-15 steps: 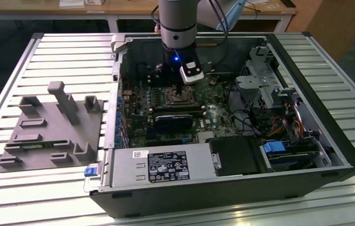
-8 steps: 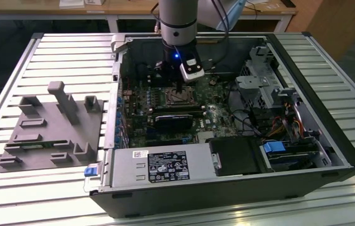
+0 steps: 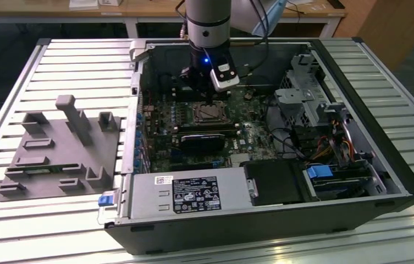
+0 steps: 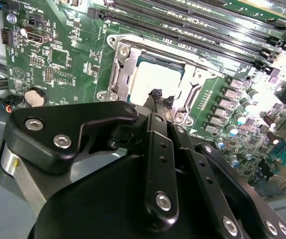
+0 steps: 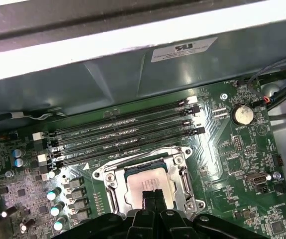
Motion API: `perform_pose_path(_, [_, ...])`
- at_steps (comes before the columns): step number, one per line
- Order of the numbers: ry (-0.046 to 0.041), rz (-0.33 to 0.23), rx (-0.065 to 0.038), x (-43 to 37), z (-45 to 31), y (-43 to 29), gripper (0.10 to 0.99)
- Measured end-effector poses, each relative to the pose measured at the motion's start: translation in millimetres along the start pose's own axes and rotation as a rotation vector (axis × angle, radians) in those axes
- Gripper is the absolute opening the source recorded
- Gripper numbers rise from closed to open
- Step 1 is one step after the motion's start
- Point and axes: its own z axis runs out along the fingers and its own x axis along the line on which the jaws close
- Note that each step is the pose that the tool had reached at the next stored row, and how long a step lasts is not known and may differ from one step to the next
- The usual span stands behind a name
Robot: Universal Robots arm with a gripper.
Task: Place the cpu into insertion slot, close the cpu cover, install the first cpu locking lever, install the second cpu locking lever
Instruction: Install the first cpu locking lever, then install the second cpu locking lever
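- Right under the pincer [image 5: 151, 195] sits the cpu [image 5: 147, 183], flat in the insertion slot [image 5: 110, 185] with its pale top showing through the square window of the cpu cover [image 5: 142, 163], which looks lowered over it.
- Fingertips [image 4: 158, 96] look pressed together, nothing pinched, hovering at the chip's near edge in both wrist views.
- Seated chip and a down cover mean, I reckon, we're at the locking levers.
- My tip: push with the closed tips only on the lever or frame, never the chip top.
- Memory slots [image 5: 123, 132] lie just beyond the socket, so keep any sweep short.
- Can't tell if the levers are hooked yet.
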Motion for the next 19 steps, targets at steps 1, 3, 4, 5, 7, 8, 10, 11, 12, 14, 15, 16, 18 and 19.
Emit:
perform_pose_path(1, [0.0001, 0.000, 0.000, 0.0, -0.3, 0.0, 0.106])
perform_pose_path(3, [0.0001, 0.000, 0.000, 0.0, -0.5, 0.0, 0.106])
perform_pose_path(4, [0.0000, 0.000, 0.000, 0.0, -0.5, 0.0, 0.106])
perform_pose_path(5, [0.0001, 0.000, 0.000, 0.0, -0.5, 0.0, 0.106])
perform_pose_path(7, [0.0001, 0.000, 0.000, 0.0, -0.6, 0.0, 0.106])
perform_pose_path(8, [0.0001, 0.000, 0.000, 0.0, -0.6, 0.0, 0.106])
perform_pose_path(10, [0.0002, 0.000, 0.000, -0.2, -0.8, -0.7, 0.106])
perform_pose_path(11, [0.0001, 0.000, 0.000, -0.4, -0.7, -1.3, 0.106])
perform_pose_path(12, [0.0001, 0.000, 0.000, -0.6, -0.7, -2.1, 0.106])
perform_pose_path(14, [0.0001, 0.000, 0.000, -1.1, -0.8, -4.0, 0.106])
perform_pose_path(15, [0.0001, 0.000, 0.000, -1.4, -0.9, -5.1, 0.106])
perform_pose_path(16, [0.0001, 0.000, 0.000, -1.7, -0.9, -6.1, 0.106])
perform_pose_path(18, [0.0000, 0.000, 0.000, -2.2, -1.0, -8.2, 0.106])
perform_pose_path(19, [0.0000, 0.000, 0.000, -2.5, -1.1, -9.3, 0.106])
